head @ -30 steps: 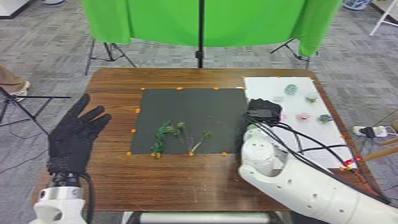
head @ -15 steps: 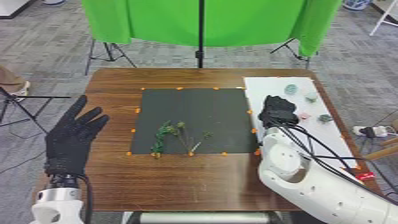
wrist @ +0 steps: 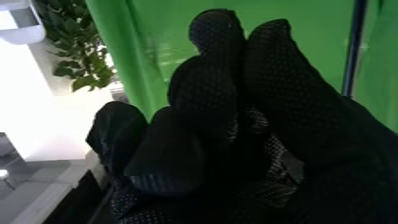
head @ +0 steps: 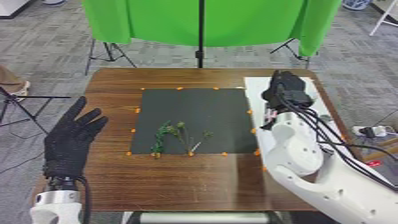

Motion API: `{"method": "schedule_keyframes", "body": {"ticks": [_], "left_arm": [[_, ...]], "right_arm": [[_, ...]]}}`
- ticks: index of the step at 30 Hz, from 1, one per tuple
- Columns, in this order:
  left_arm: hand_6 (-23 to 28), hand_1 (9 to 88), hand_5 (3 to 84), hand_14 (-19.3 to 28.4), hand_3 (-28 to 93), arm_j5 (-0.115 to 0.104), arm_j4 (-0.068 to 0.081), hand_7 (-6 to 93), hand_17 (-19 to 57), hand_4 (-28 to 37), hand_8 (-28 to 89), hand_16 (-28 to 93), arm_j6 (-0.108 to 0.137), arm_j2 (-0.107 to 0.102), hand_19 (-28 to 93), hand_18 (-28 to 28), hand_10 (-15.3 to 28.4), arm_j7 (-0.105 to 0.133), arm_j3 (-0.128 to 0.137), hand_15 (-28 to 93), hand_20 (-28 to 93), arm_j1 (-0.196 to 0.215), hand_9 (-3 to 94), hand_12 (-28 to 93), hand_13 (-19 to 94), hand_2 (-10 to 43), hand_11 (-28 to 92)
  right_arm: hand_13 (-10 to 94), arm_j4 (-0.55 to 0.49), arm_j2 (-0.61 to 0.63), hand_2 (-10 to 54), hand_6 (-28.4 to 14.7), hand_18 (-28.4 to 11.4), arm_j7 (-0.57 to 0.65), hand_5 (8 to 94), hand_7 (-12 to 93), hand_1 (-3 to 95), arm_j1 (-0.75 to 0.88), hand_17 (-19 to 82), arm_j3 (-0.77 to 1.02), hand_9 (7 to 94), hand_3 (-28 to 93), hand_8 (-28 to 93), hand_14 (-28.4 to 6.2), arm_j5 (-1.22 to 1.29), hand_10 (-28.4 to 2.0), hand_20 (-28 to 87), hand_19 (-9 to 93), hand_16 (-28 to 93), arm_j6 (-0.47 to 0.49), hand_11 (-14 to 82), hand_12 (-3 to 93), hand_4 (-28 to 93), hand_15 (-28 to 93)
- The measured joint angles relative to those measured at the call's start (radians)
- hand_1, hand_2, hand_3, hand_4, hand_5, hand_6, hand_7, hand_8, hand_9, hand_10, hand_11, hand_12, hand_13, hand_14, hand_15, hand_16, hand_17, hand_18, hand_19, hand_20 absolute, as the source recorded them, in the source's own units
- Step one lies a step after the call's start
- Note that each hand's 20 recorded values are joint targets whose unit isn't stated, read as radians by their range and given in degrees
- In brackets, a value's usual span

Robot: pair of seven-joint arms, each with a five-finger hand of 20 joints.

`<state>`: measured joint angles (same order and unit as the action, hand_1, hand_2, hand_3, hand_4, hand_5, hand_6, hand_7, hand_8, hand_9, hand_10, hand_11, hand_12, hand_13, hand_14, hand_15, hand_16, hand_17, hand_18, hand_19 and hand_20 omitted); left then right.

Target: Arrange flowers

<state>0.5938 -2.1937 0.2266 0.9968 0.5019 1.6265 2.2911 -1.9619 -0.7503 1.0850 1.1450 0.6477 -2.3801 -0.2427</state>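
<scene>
Flowers (head: pixel 181 126) lie on the dark mat (head: pixel 191 107) as the right hand (head: pixel 285 93), fingers loosely together, lifts higher above the white sheet (head: pixel 256 90), likely seeking another bloom; the left hand's (head: pixel 69 142) fingers spread.

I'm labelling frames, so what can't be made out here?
- Head view: whatever the right hand covers on the sheet.
- Right wrist view: whether that hand holds anything; its bulk hides the palm.
- Head view: fine leaves on the sprigs; too small.
- Head view: left arm's base; bottom edge cuts it.
</scene>
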Motion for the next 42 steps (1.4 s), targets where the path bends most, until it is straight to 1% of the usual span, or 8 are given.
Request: {"method": "schedule_keyframes", "body": {"ticks": [2,4,9,11,23,28,32,42], "left_arm": [[7.9,25.3,33.6,25.8,74,0.0,0.0,12.1,-8.7,-22.0,-9,-8,0.0,0.0,49,23.5,20.2,0.0,0.0,56,25,0.0,33.9,13,24,9.6,27],[7.9,25.3,33.7,25.8,74,0.0,0.0,12.1,-8.7,-22.0,-9,-8,0.001,0.0,49,23.5,20.2,0.0,0.0,56,25,0.0,33.9,13,24,9.6,27],[7.9,25.4,33.8,25.8,74,0.0,0.0,12.0,-8.7,-21.9,-9,-8,0.001,0.001,49,23.5,20.1,-0.003,0.001,56,25,0.003,34.0,13,24,9.6,28],[7.9,25.4,33.8,25.8,74,0.0,0.0,12.1,-8.7,-21.9,-9,-8,0.001,0.001,49,23.5,20.1,-0.003,0.001,56,25,0.003,34.0,13,24,9.6,28],[8.0,25.5,33.8,25.8,74,0.0,0.0,12.1,-8.7,-21.8,-9,-8,0.0,0.005,49,23.5,20.2,-0.013,-0.001,56,25,-0.005,34.0,13,24,9.6,28],[8.0,25.5,33.8,25.9,74,0.001,0.001,12.2,-8.7,-21.8,-9,-8,-0.001,0.015,49,23.5,20.2,-0.024,-0.001,56,25,-0.011,34.0,13,24,9.6,28],[8.0,25.5,33.8,25.9,74,0.002,0.001,12.3,-8.7,-21.9,-9,-8,-0.002,0.019,49,23.5,20.1,-0.027,-0.001,56,25,-0.014,34.1,13,24,9.6,28],[8.0,25.4,33.8,25.9,74,0.002,0.001,12.1,-8.7,-21.9,-9,-8,-0.002,0.026,49,23.5,20.2,-0.027,0.002,56,25,-0.013,34.0,13,24,9.7,28]], "right_arm": [[70,0.0,-0.021,-9.0,-9.4,-28.4,0.026,80.5,21,36.8,0.024,39,0.029,74.2,77,-8,-15.0,0.011,-19.3,64,93,17,0.004,58.7,22.6,-24,89],[68,0.0,-0.05,-8.1,-10.5,-28.4,0.046,79.5,20,35.1,0.065,38,0.095,72.9,75,-9,-16.3,0.059,-20.3,63,93,16,0.046,58.1,22.1,-24,89],[66,0.021,-0.103,-7.3,-12.2,-28.4,0.074,78.0,17,32.4,0.134,37,0.202,70.8,73,-9,-17.8,0.232,-22.0,63,93,15,0.291,57.0,21.6,-23,89],[66,0.053,-0.109,-7.2,-12.5,-28.4,0.092,77.9,17,31.8,0.132,37,0.179,70.3,73,-9,-17.9,0.253,-22.2,62,93,15,0.314,56.8,21.3,-23,89],[66,0.19,-0.142,-7.7,-11.9,-28.4,0.145,78.2,17,33.1,0.058,38,0.071,70.6,73,-9,-17.4,0.207,-21.7,62,93,14,0.205,57.2,20.4,-24,90],[70,0.241,-0.152,-9.5,-9.5,-28.4,0.159,80.4,19,43.3,0.012,40,0.005,74.4,75,-3,-14.8,0.157,-19.2,62,93,15,0.202,57.2,20.3,-28,89],[77,0.282,-0.155,-9.5,-5.3,-28.4,0.161,87.9,22,57.2,-0.027,43,-0.057,83.7,68,8,-10.5,0.109,-13.3,62,93,17,0.196,52.6,25.2,-28,86],[80,0.26,-0.139,-9.5,-5.5,-28.4,0.139,91.5,21,58.1,-0.019,45,-0.086,88.8,72,11,-10.0,0.044,-13.1,64,93,19,0.052,50.0,25.5,-28,86]]}}
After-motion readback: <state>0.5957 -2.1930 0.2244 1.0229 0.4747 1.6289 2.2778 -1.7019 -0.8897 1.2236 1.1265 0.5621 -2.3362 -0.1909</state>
